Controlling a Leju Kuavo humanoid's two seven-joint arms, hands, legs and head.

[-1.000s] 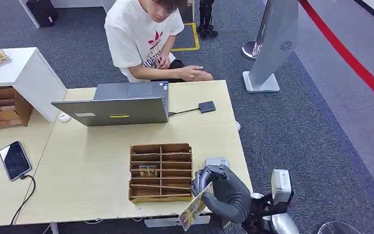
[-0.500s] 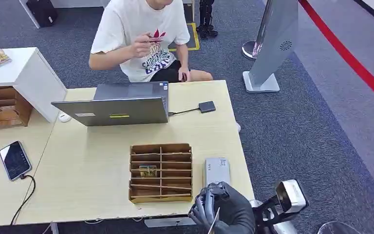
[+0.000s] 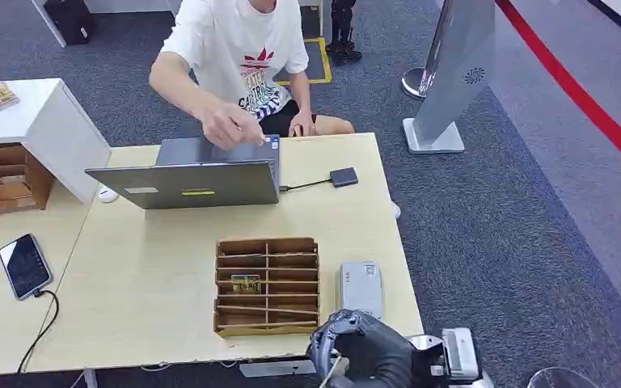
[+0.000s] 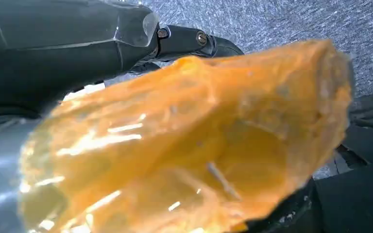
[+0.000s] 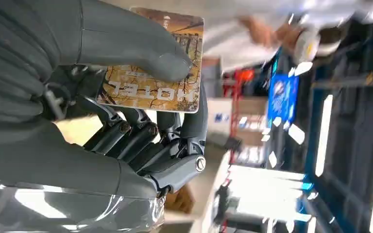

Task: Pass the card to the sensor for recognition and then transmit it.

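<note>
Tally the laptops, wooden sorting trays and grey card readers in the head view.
Laptop: 1
Wooden trays: 2, the wooden tray on the table and the wooden tray at the left edge
Grey card reader: 1
Total: 4

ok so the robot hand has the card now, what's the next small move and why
Probably lift the right robot hand forward over the grey sensor. The thumb pins the card against the fingers, but the hand sits at the table's near edge, short of the sensor beside the wooden organizer, so no reading seems possible yet.
</note>
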